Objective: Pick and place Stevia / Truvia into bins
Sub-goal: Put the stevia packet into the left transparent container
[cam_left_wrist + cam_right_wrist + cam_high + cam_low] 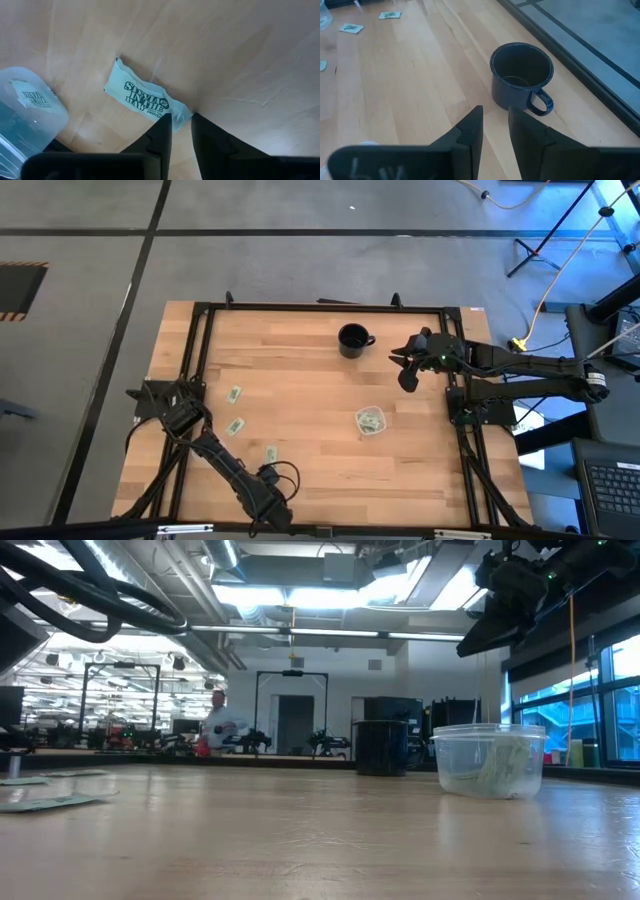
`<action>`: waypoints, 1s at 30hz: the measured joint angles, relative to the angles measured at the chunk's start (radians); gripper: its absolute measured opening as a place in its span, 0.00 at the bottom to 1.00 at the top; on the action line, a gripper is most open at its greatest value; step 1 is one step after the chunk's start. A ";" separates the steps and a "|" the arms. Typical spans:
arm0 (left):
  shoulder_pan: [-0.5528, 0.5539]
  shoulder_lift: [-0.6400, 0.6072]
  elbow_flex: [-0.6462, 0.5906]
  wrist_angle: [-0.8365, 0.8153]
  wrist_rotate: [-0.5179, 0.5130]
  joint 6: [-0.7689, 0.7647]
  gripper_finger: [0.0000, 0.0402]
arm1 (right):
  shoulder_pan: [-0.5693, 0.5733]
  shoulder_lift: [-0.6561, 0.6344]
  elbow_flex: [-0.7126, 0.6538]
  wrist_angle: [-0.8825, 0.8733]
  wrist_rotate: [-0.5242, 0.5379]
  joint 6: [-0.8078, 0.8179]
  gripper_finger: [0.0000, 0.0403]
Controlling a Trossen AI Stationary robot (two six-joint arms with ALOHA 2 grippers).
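Nearest to the front edge of the wooden table (310, 410), the left gripper (181, 131) is low over one Stevia sachet (147, 97). Its two dark fingers (161, 134) stand close together with only a thin gap, and their tips are at one short end of the sachet; whether they pinch the paper I cannot tell. This sachet lies flat, print side up.

In the high view I count three sachets loose on the table, all on the left half, besides this one, which the left arm hides. The nearest of the three lies nearly front to back, the other two slanted.

One clear plastic cup (371, 422) stands right of the centre, with green-white sachets inside; I cannot count them. A second clear cup (25, 107) shows just beside the left gripper.

Farthest, the one dark mug (353, 340) stands upright and empty near the back edge. The right gripper (495, 132) hangs above the table just right of it, fingers nearly together, holding nothing.
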 joint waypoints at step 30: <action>0.006 0.002 -0.001 -0.003 -0.006 0.000 0.00 | 0.000 0.000 0.000 -0.009 0.000 0.000 0.24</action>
